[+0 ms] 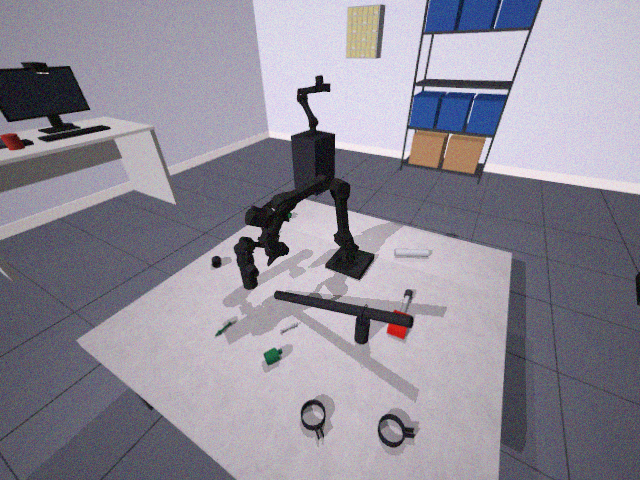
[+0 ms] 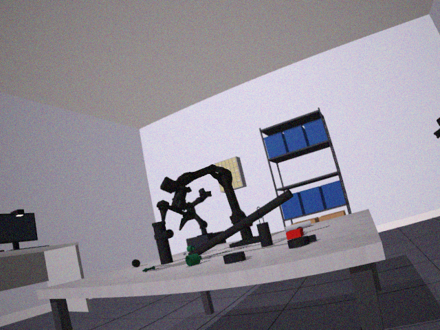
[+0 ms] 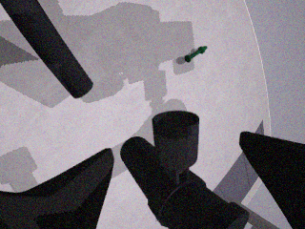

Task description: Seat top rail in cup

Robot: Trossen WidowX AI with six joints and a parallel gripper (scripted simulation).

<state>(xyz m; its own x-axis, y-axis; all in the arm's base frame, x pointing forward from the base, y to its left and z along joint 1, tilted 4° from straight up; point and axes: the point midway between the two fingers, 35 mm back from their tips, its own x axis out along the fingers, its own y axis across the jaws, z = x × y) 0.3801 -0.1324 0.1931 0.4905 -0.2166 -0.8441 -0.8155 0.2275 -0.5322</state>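
Note:
My gripper [image 1: 257, 259] [image 2: 171, 225] [image 3: 177, 147] is open and empty. Its fingers hang over the top of the big post [image 1: 250, 282] [image 2: 163, 250]; whether they touch it I cannot tell. The dark rail-end cup [image 3: 175, 148] [image 2: 169, 233] shows between the fingertips in the wrist view, on the brace band near the post's cap end, mouth open. The black top rail [image 1: 330, 303] [image 2: 245, 223] [image 3: 48, 45] passes through the loop cap on the small post [image 1: 361, 331] [image 2: 265, 235]. Its cut end is apart from the cup, with a gap between them.
A green screwdriver-like piece [image 1: 223, 328] [image 2: 150, 269] [image 3: 196, 53], a green cap [image 1: 272, 355] [image 2: 192, 259] and a small white rod [image 1: 289, 327] lie near the rail. A red block [image 1: 397, 325] [image 2: 294, 233] is beside the small post. Two black clamp rings [image 1: 302, 419] [image 1: 381, 435] lie at the front.

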